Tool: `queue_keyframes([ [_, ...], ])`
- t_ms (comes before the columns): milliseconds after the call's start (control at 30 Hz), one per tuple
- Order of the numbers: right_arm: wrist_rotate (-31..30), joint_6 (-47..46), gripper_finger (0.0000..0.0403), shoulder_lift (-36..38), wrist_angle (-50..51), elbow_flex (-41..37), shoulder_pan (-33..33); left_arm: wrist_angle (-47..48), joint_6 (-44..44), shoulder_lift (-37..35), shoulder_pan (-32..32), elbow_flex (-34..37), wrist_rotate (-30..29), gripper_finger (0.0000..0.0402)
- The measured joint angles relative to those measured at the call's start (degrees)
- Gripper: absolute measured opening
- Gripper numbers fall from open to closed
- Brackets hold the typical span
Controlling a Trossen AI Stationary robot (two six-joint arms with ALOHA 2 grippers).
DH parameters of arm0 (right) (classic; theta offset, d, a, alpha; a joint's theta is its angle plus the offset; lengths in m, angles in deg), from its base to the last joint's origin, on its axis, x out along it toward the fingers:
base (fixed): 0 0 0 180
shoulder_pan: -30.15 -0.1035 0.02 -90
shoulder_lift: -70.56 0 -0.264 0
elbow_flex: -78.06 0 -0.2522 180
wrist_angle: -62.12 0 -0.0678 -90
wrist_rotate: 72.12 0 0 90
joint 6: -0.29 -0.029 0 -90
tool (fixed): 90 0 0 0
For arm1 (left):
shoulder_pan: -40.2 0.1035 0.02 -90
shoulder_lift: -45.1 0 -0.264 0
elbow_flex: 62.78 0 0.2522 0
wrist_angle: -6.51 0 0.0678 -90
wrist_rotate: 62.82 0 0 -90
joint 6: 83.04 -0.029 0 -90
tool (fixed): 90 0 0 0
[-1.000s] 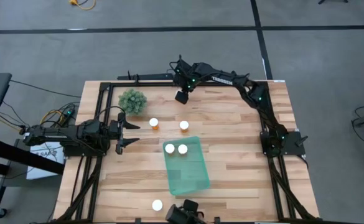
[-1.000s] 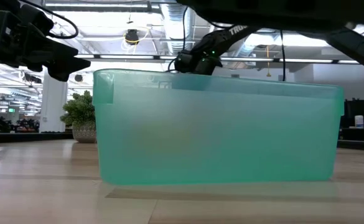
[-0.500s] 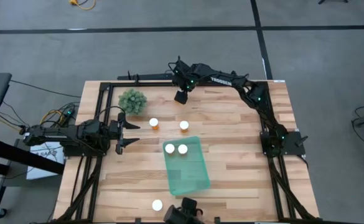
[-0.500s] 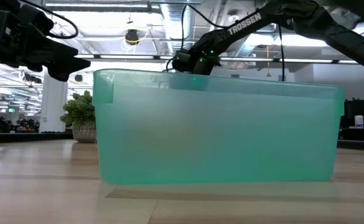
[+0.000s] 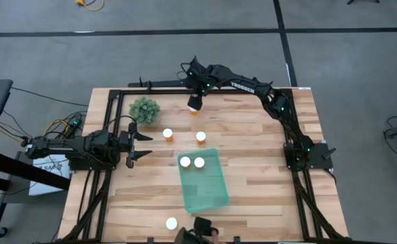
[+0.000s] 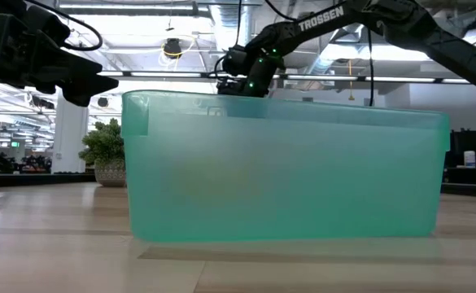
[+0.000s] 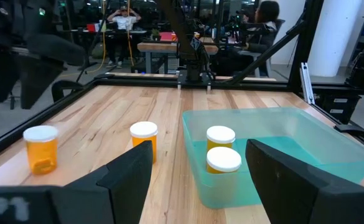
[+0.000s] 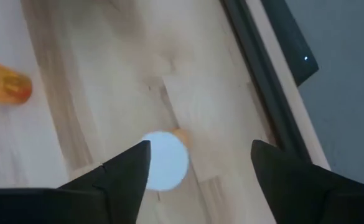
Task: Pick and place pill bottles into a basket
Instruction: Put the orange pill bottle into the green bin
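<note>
Low view: basket (image 6: 286,175) wall fills the frame; its contents are hidden behind the translucent plastic.
High view: right gripper (image 5: 195,102) covers the pill bottle beneath its fingers.
Right wrist view: white cap (image 8: 165,160) between the fingers is blurred; orange body mostly hidden under it. Second bottle (image 8: 4,86) cut by the edge.
Left wrist view: finger bases run off-frame.

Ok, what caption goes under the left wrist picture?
Two pill bottles sit in the basket; two more stand outside.
</note>
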Motion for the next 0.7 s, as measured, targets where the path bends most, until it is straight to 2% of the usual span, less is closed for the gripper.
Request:
queue_keyframes([
  [367,-0.14,0.74,0.0392,0.01,0.69,0.02,-0.03,0.01,0.00,-0.02,0.02,0.01,0.00,0.0248],
  [700,-0.30,0.94,0.0382,-3.76,1.10,0.12,-1.11,0.01,-0.02,-0.02,0.02,0.01,0.00,0.0248],
])
